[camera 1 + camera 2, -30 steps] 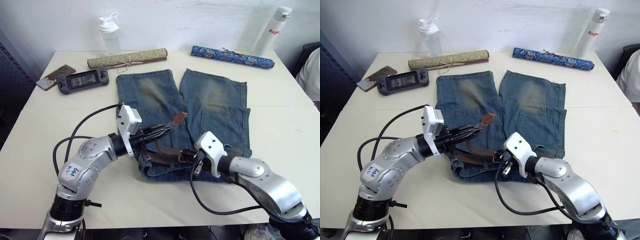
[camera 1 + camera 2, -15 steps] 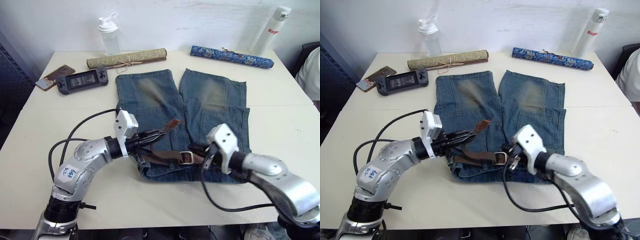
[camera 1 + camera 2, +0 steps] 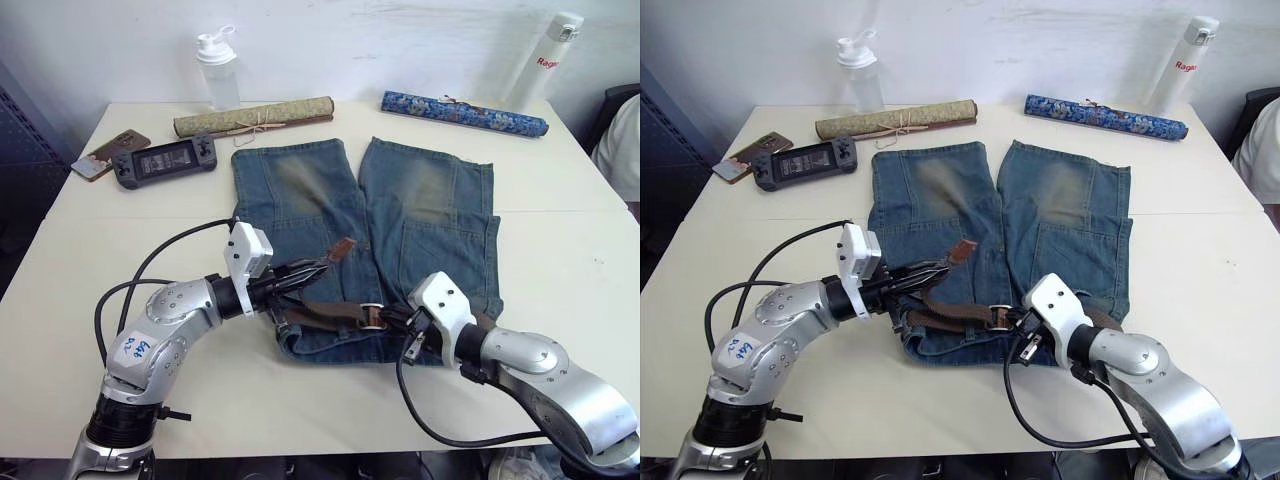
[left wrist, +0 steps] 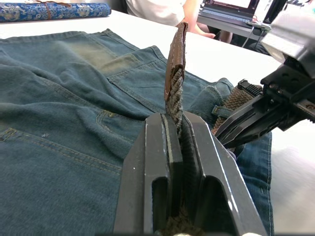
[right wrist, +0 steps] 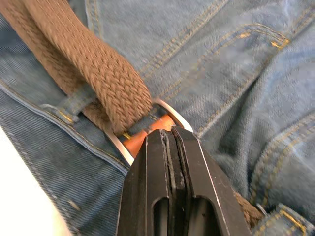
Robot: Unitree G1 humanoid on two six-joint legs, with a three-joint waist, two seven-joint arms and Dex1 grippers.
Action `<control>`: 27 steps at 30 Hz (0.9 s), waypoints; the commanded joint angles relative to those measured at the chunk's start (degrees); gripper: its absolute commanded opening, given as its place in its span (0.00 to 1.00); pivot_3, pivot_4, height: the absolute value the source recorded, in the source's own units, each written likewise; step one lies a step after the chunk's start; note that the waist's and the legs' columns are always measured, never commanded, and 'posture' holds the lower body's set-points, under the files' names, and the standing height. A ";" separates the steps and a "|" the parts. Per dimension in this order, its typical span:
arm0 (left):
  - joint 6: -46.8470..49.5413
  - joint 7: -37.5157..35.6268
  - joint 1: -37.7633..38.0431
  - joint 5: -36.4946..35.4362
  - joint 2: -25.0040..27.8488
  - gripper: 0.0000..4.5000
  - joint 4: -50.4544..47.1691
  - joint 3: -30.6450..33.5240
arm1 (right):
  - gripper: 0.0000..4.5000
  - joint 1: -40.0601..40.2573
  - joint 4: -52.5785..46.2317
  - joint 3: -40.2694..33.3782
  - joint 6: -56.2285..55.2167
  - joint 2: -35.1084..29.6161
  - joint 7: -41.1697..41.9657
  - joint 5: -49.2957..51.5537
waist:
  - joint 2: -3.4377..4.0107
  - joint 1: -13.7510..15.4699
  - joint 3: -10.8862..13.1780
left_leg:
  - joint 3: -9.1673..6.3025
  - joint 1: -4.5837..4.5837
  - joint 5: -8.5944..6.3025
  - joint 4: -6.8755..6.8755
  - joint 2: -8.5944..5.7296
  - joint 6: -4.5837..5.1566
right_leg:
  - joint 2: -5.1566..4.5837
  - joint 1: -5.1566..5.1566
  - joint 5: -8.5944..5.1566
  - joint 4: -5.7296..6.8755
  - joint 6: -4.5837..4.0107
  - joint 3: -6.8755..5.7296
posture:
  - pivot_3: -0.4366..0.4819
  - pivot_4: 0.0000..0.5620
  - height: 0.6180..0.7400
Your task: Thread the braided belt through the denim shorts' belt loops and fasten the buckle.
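Since half a second earlier, my right gripper (image 3: pixel 400 321) had slid back in toward the buckle (image 3: pixel 372 316), and the left gripper (image 3: pixel 318 270) still held the belt's tip up; the shorts had not shifted.

From the head camera, the denim shorts (image 3: pixel 420 215) lay flat across the middle of the table (image 3: pixel 560 180), legs pointing to 12 o'clock and waistband at 6 o'clock, nearest me. The braided belt (image 3: pixel 330 312) ran along that waistband, its tan leather tip (image 3: pixel 343 247) rising at about 1 o'clock from my left gripper. In the left wrist view the fingers (image 4: pixel 157 162) were narrowly closed on the woven strap (image 4: pixel 175 93), the tip standing upright above them.

At 3 o'clock from the strap, my right gripper sat just beside the buckle. In the right wrist view its fingers (image 5: pixel 172 162) were pressed together with their ends against the silver frame (image 5: pixel 167 110), the braid (image 5: pixel 98 73) passing through that frame. I couldn't tell whether anything was pinched between them. One belt loop (image 5: pixel 74 105) lay under the strap there.

Toward 12 o'clock lay a tan scroll (image 3: pixel 254 115) and a blue scroll (image 3: pixel 463 113); a handheld console (image 3: pixel 165 160) rested at 10 o'clock.
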 commanded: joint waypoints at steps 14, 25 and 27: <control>-0.21 -1.83 -0.89 -0.31 0.74 0.00 -0.33 1.31 | 0.02 0.86 1.21 5.15 1.21 2.05 -4.06 -4.67 | -0.02 -0.10 -0.01 | -0.01 0.03 0.00 -0.02 0.03 -0.01 | -0.01 0.01 0.00 0.00 0.00 0.01 | 0.48 0.27 0.82; -0.19 -1.77 -1.25 -0.08 0.06 0.00 -0.32 0.42 | 0.02 0.12 -3.52 -1.45 3.30 2.22 -1.79 -0.63 | -0.04 -0.76 -0.02 | -0.01 0.02 0.00 -0.05 0.07 -0.05 | 0.00 0.00 0.00 0.00 -0.01 0.03 | 0.48 0.27 0.82; -0.16 -1.82 -1.28 -0.07 0.02 0.00 -0.23 0.37 | 0.02 0.66 -3.69 -2.51 3.20 1.18 -1.10 -0.40 | -0.04 -0.71 -0.02 | -0.01 0.02 -0.02 -0.04 0.04 -0.02 | 0.00 0.00 0.00 -0.01 0.00 0.02 | 0.48 0.27 0.82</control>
